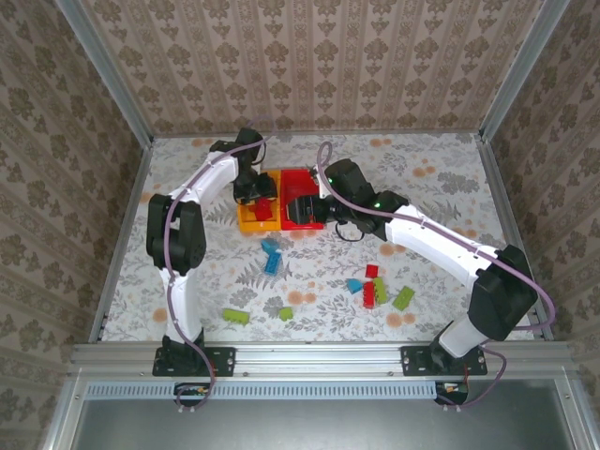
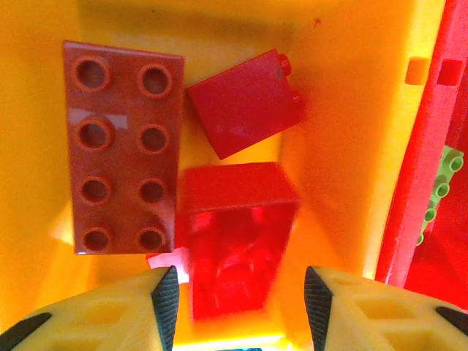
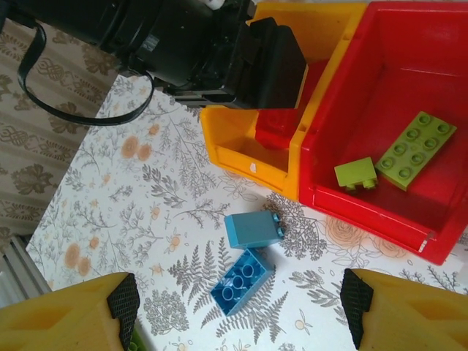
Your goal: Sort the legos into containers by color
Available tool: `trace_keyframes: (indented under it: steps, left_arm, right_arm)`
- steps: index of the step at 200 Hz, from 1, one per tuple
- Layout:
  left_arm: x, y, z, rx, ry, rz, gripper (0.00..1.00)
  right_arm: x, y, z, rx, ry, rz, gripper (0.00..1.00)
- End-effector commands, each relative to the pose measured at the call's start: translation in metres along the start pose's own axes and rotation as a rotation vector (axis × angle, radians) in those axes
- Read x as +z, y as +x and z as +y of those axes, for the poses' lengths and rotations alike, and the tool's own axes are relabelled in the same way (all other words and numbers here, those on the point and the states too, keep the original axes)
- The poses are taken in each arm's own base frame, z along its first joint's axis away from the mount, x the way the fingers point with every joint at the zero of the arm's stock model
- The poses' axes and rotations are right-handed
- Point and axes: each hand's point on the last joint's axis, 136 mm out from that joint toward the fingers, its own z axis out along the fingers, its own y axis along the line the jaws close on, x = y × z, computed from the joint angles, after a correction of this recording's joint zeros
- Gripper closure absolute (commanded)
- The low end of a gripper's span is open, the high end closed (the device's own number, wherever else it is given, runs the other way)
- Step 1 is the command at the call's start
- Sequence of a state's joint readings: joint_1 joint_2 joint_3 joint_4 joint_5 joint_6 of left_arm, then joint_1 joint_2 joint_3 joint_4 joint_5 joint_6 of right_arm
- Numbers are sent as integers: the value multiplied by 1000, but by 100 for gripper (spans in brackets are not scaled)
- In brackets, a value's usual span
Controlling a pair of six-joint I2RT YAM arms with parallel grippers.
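Sorting partway: four reds in yellow bin, two greens in red bin; blues, others loose on surface, 4 to 7 o'clock of bins. Left fingers, right fingers apart, empty.

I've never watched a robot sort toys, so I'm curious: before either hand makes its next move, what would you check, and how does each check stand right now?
1. The left hand is open, pads clear of the red brick beneath it: ok.
2. The yellow-orange bin holds red pieces alone, going by the left wrist view: ok.
3. The red bin holds green bricks alone: ok.
4. The right hand is open and empty: ok.
5. The blue bricks lie loose on the table below the right hand: ok.
6. A bin stands ready for the blue bricks: cannot tell.
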State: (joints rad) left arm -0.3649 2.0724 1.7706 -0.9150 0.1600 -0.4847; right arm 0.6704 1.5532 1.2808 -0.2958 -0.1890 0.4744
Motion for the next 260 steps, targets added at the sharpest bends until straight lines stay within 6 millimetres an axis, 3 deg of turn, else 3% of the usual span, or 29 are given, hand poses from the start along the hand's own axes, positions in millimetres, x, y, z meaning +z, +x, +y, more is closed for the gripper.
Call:
trace_keyframes:
  steps: [1, 38, 57, 82, 101, 105, 119, 160, 207, 260]
  left_arm:
    - [-29, -4, -3, 12, 16, -58, 45]
    - [-58, 6, -12, 11, 45, -115, 42]
    - [-75, 18, -16, 14, 55, -155, 42]
    - [-105, 44, -11, 21, 40, -245, 42]
    - [-126, 67, 8, -5, 9, -321, 41]
    - [-128, 77, 4, 14, 13, -331, 41]
    - [-140, 97, 19, -2, 1, -376, 40]
    - [-158, 145, 58, -44, -35, -416, 40]
    - [-167, 161, 71, -40, -54, -421, 40]
    - [-171, 166, 68, -16, -29, -419, 41]
  right_arm:
    - [-8, 8, -11, -4, 63, 10, 23]
    - [-21, 44, -38, 0, 164, 76, 26]
    - [-19, 65, -33, -67, 179, 138, 26]
    - [8, 83, -7, -158, 125, 197, 25]
    - [43, 94, 14, -221, 105, 241, 23]
    - [50, 94, 17, -228, 104, 248, 23]
    - [74, 95, 22, -232, 112, 260, 22]
    - [121, 90, 11, -138, 228, 306, 19]
    - [137, 94, 4, 138, 362, 319, 12]
    - [150, 100, 8, 349, 474, 324, 14]
